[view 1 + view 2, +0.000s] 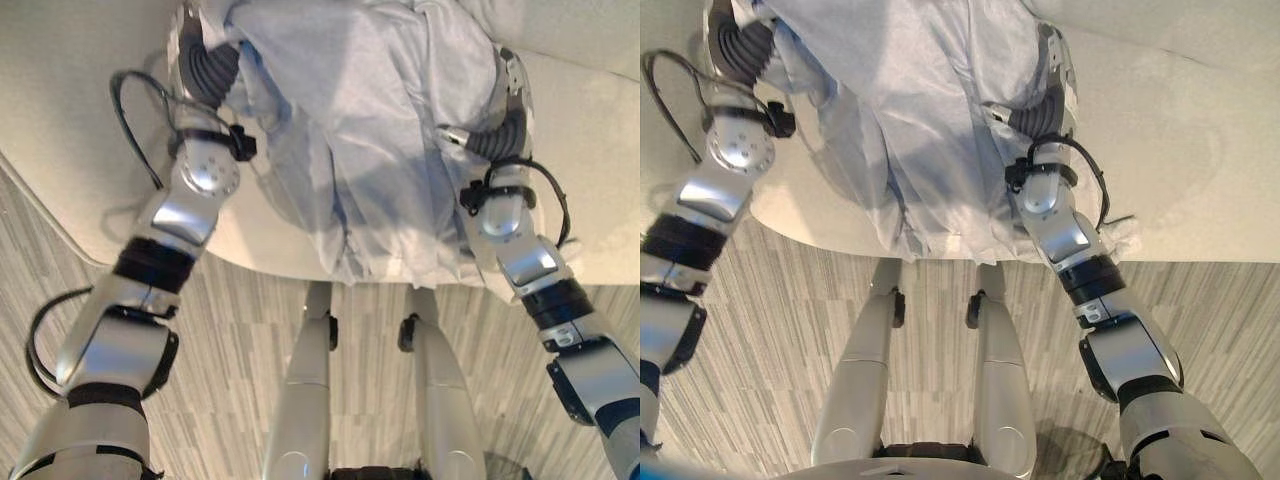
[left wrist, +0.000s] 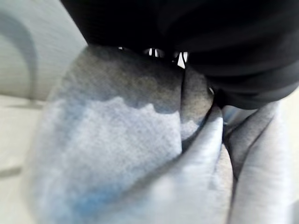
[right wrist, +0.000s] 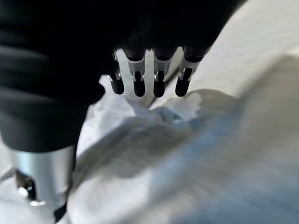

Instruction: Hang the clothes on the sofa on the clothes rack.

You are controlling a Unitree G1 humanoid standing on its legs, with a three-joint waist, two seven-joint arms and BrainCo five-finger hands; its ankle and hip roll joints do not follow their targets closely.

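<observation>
A pale blue garment (image 1: 370, 130) lies bunched on the cream sofa seat (image 1: 70, 120), and its lower folds hang over the seat's front edge. Both arms reach into it from either side. My left hand (image 1: 205, 60) is buried in the cloth up to its dark ribbed cover. Blue fabric (image 2: 140, 154) covers that hand's fingers in the left wrist view. My right hand (image 1: 505, 120) is at the garment's other side. In the right wrist view its fingers (image 3: 140, 74) are spread open just above the cloth (image 3: 187, 154).
The sofa seat (image 1: 1180, 150) stretches wide to both sides, and its rounded front edge crosses the view. Grey striped wood flooring (image 1: 240, 330) lies in front of the sofa.
</observation>
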